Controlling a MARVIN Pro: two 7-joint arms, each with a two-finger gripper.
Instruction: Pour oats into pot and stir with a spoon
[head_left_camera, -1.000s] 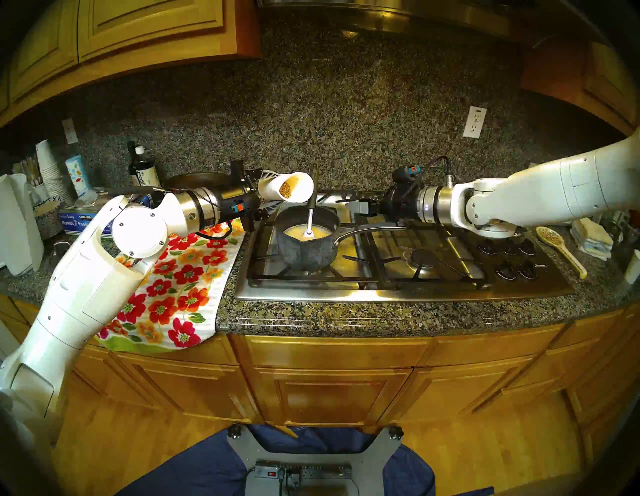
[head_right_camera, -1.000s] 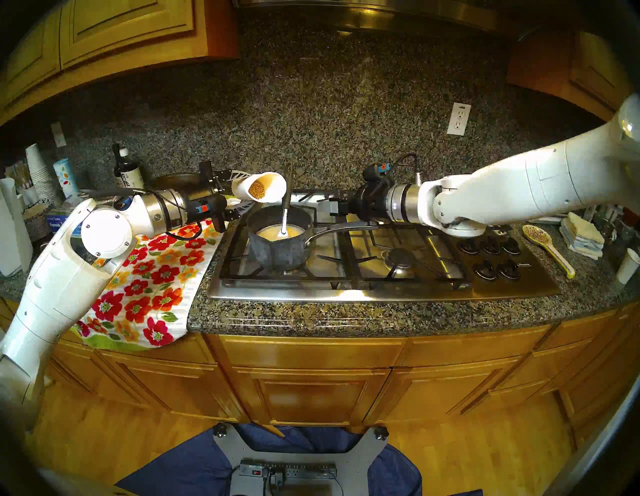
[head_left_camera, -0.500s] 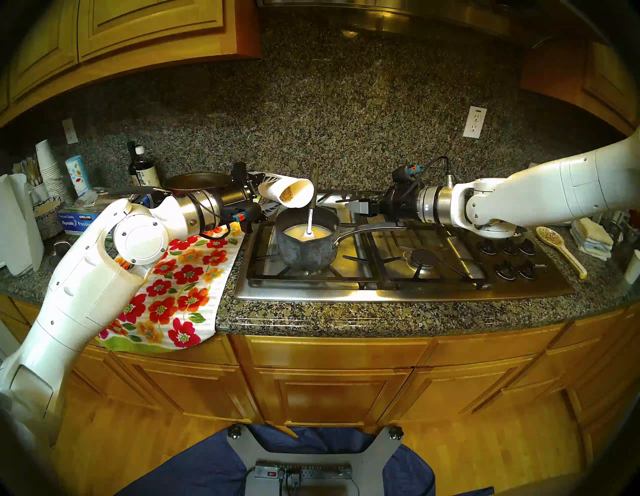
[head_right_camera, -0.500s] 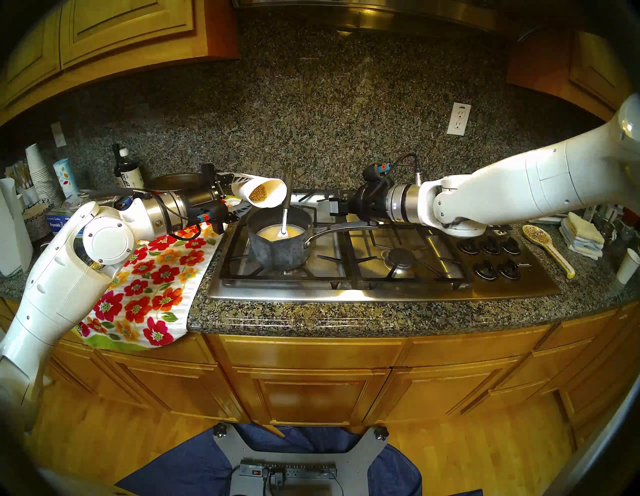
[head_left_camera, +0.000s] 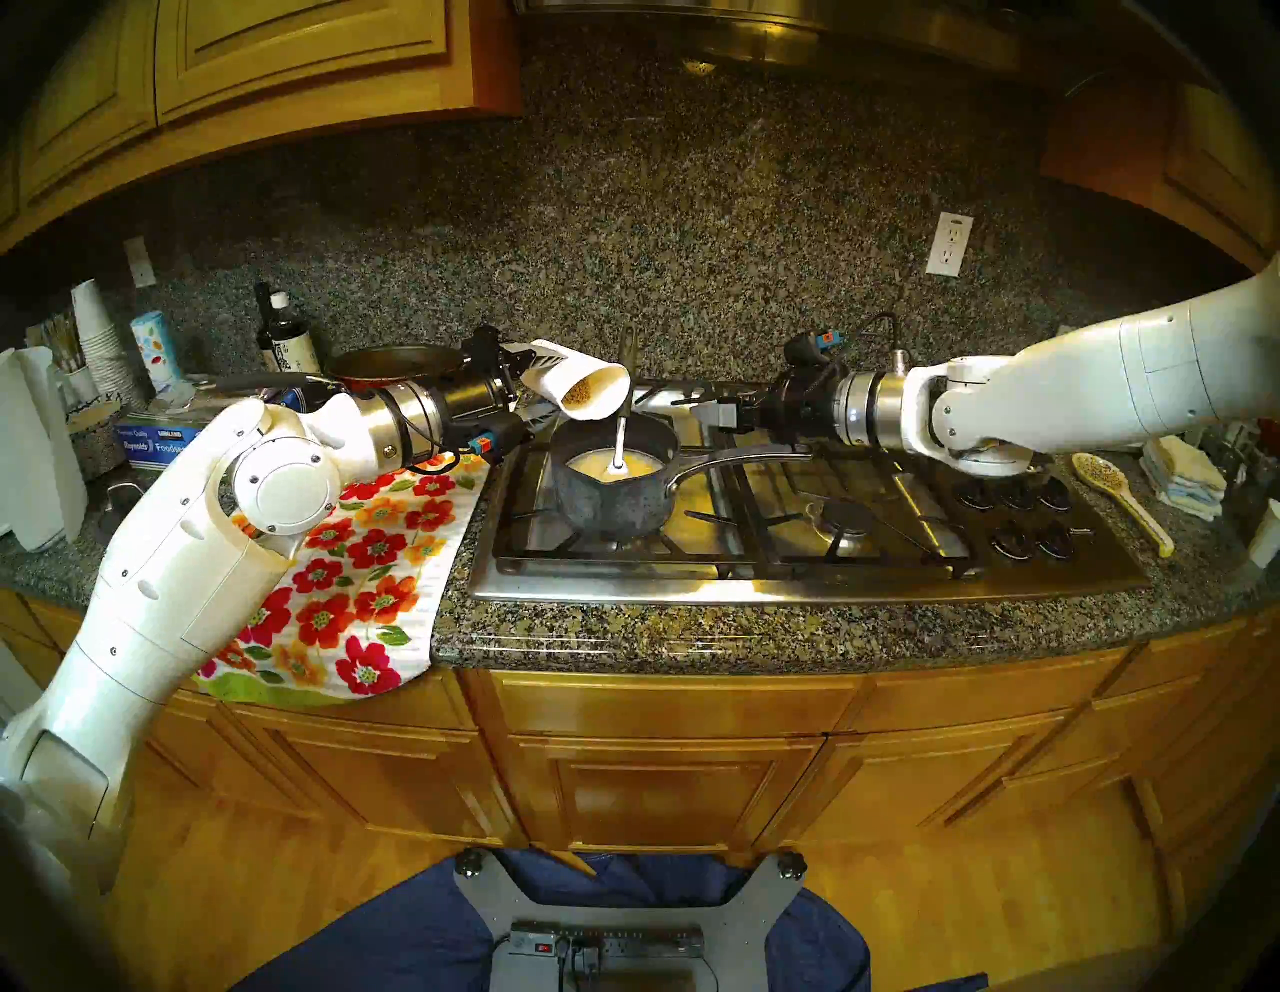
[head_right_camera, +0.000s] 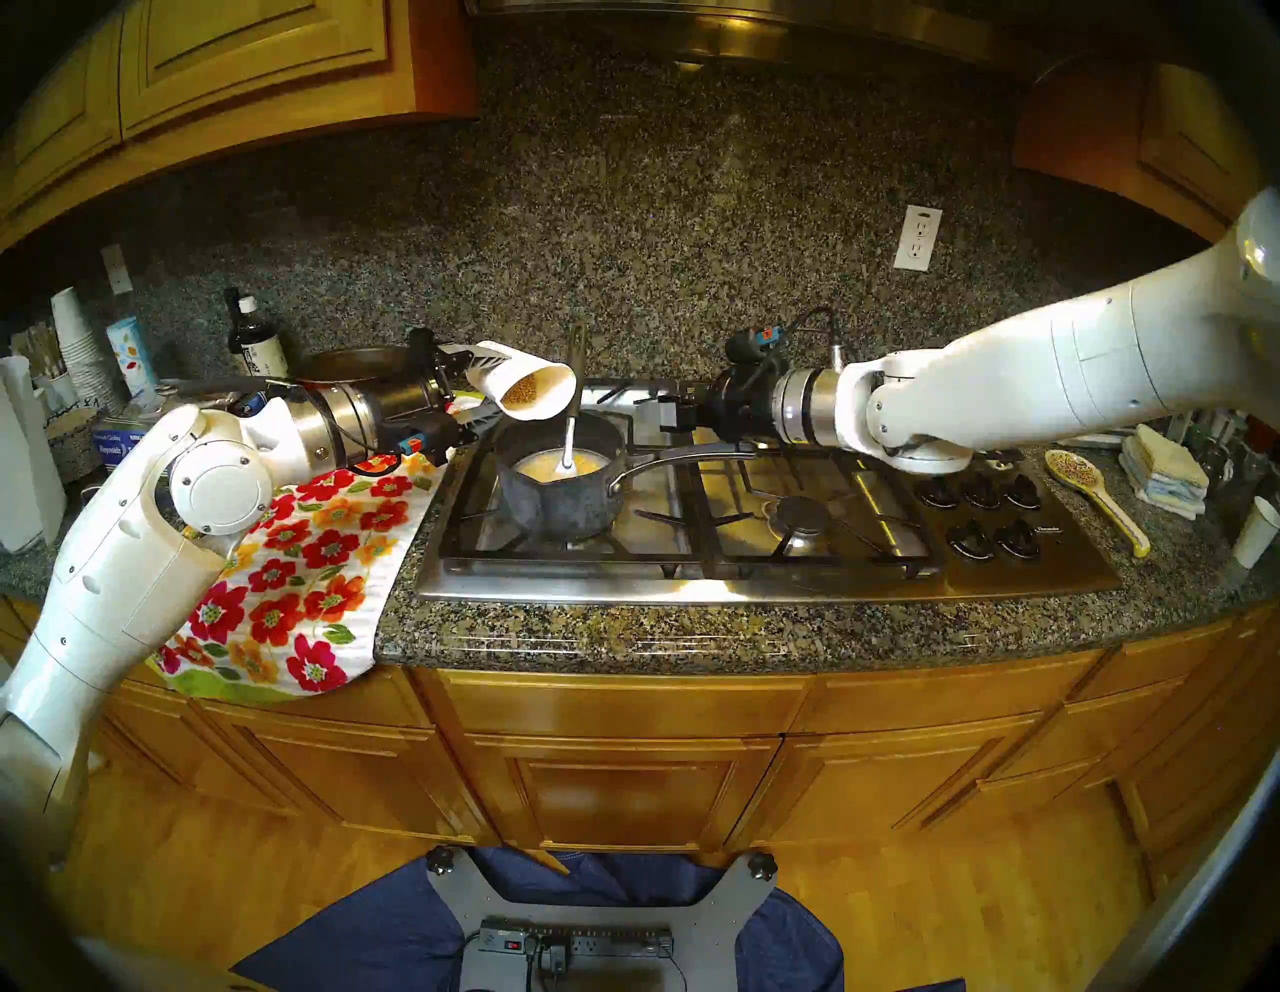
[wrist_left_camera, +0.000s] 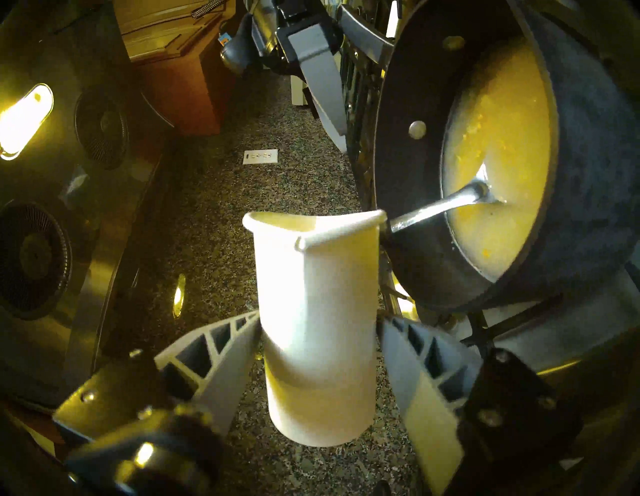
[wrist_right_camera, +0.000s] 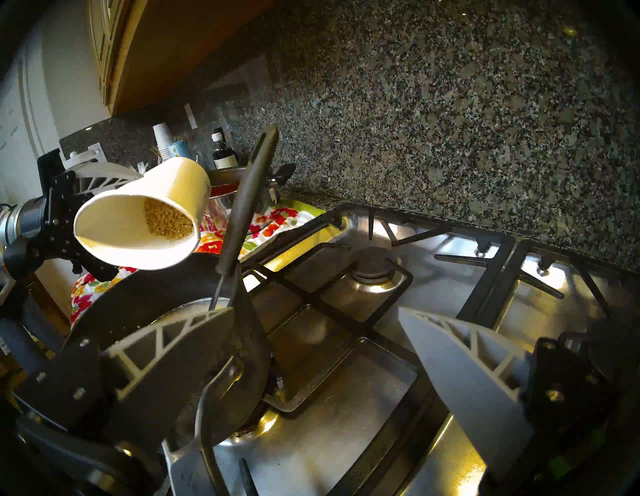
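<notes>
My left gripper (head_left_camera: 544, 384) is shut on a white paper cup (head_left_camera: 582, 388), which is tipped mouth-down to the right above the back left rim of the pot (head_left_camera: 613, 502). The oats (head_left_camera: 580, 393) lie inside the cup near its lip (wrist_right_camera: 168, 221); none show falling. The dark grey pot sits on the left burner with yellowish liquid in it (wrist_left_camera: 588, 173). The spoon (head_left_camera: 620, 443) stands in the liquid, its dark handle (wrist_right_camera: 249, 194) leaning on the back rim. My right gripper (head_left_camera: 692, 409) is open and empty, just right of the pot, above the pot's silver handle (head_left_camera: 748, 457).
A floral towel (head_left_camera: 360, 554) covers the counter left of the cooktop. A pan (head_left_camera: 388, 364), a dark bottle (head_left_camera: 284, 339) and stacked cups (head_left_camera: 97, 339) stand behind my left arm. A yellow speckled ceramic dish (head_left_camera: 1108, 485), folded cloths (head_left_camera: 1181, 478) and the cooktop knobs (head_left_camera: 1018, 512) are on the right.
My left wrist has rolled, tipping the cup's mouth further down and a little right over the pot. The oats have slid toward the lip. The right arm has not moved.
</notes>
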